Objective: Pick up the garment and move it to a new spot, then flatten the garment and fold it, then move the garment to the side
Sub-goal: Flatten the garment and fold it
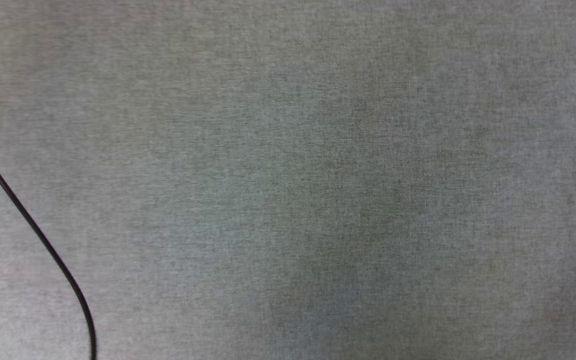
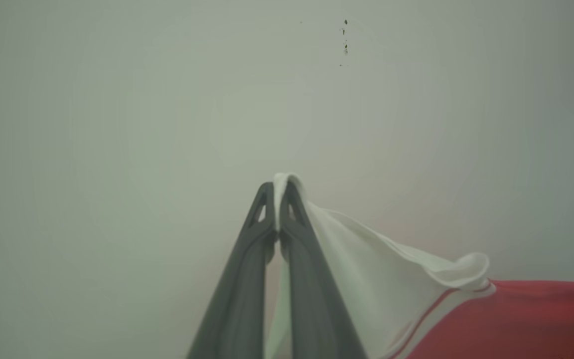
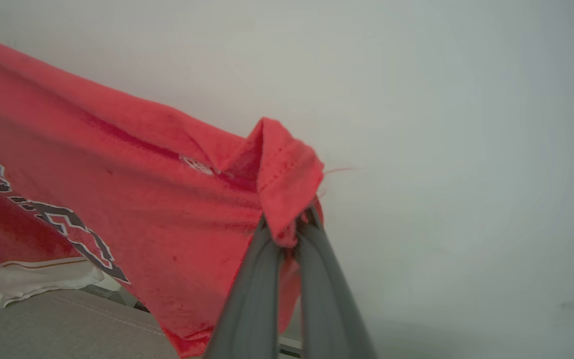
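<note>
Grey cloth surface (image 1: 318,175): open passage across middle and right. Black cable (image 1: 28,220) cuts lower-left corner. Garment (image 3: 117,189) hangs spread wide.

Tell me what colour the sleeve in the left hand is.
White sleeve, with thin red trim stripes; best seen in the left wrist view.

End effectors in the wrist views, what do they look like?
Left end effector: two long dark grey fingers tapering to tips, each with a small triangular cutout near the tip. Right end effector: the same dark grey, tapering fingers.
</note>
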You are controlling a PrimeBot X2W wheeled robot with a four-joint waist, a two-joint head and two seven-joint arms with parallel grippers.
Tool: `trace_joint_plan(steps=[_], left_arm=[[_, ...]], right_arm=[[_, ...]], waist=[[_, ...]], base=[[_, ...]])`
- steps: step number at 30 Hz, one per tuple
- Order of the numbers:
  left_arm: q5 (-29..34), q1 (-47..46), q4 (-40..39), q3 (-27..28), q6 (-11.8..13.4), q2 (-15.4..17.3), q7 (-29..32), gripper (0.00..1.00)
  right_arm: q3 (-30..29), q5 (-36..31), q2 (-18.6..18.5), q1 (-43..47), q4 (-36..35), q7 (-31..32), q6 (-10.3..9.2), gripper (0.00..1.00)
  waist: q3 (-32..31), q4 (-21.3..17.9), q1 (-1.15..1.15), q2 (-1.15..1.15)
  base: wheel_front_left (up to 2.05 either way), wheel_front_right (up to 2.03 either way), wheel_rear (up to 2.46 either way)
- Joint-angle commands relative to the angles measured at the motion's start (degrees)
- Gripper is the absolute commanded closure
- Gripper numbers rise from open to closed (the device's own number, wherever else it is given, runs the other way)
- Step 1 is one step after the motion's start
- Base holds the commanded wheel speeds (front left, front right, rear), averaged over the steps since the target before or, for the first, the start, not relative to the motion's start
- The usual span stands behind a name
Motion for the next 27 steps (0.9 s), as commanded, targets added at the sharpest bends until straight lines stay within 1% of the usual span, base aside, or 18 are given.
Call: trace_joint_plan(steps=[1, 5, 9, 12, 15, 18, 21, 27], left_arm=[[-0.53, 3.01, 0.78, -0.16, -0.42, -0.61, -1.45, 1.0], [-1.68, 12.42, 2.14, -1.87, -1.5, -3.02, -4.99, 1.0], [-2.4, 23.32, 1.27, -4.49, -2.26, -5.02, -7.34, 1.0], [-2.44, 31.68, -0.52, -6.61, -2.12, -5.7, -8.76, 1.0], [-3.07, 39.79, -3.51, -7.77, -1.05, -6.02, -9.49, 1.0], [-2.99, 47.97, -7.08, -9.18, 0.67, -5.01, -9.82, 1.0], [-4.17, 55.93, -10.12, -9.92, 2.21, -3.96, -9.19, 1.0], [-6.47, 69.89, -15.35, -10.56, 4.79, 0.15, -7.99, 1.0]], right_arm=[[0.51, 0.18, -0.02, 2.17, 1.32, -1.26, -0.06, 1.0], [2.44, 0.96, -0.25, 8.19, 4.57, -3.82, -0.06, 1.0], [4.02, 2.32, -1.27, 14.87, 6.32, -5.8, -0.06, 1.0], [5.35, 3.65, -1.89, 20.6, 7.02, -7.12, -0.06, 1.0], [7.26, 4.9, -3.26, 25.81, 6.6, -7.74, -0.06, 1.0], [9.61, 7.1, -4.4, 31.62, 5.88, -8.04, -0.05, 1.0], [13.28, 9.05, -6.78, 36.92, 4.18, -8.34, -0.06, 1.0], [18.09, 13.66, -10.6, 45.42, 1.97, -7.74, -0.06, 1.0]], waist=[[-0.57, 0.42, -0.01, 0.0], [-2.59, 1.38, -0.01, 0.0], [-5.64, 2.05, -0.01, 0.0], [-8.45, 2.3, -0.01, 0.0], [-11.23, 2.46, -0.01, 0.0], [-14.28, 2.56, -0.01, 0.0], [-17.12, 2.68, -0.01, 0.0], [-22.33, 2.5, -0.01, 0.0]], base=[[0.0, 0.0, 0.0], [0.0, 0.0, 0.0], [0.0, 0.0, 0.0], [0.0, 0.0, 0.0], [0.0, 0.0, 0.0], [0.0, 0.0, 0.0], [0.0, 0.0, 0.0], [0.0, 0.0, 0.0]])
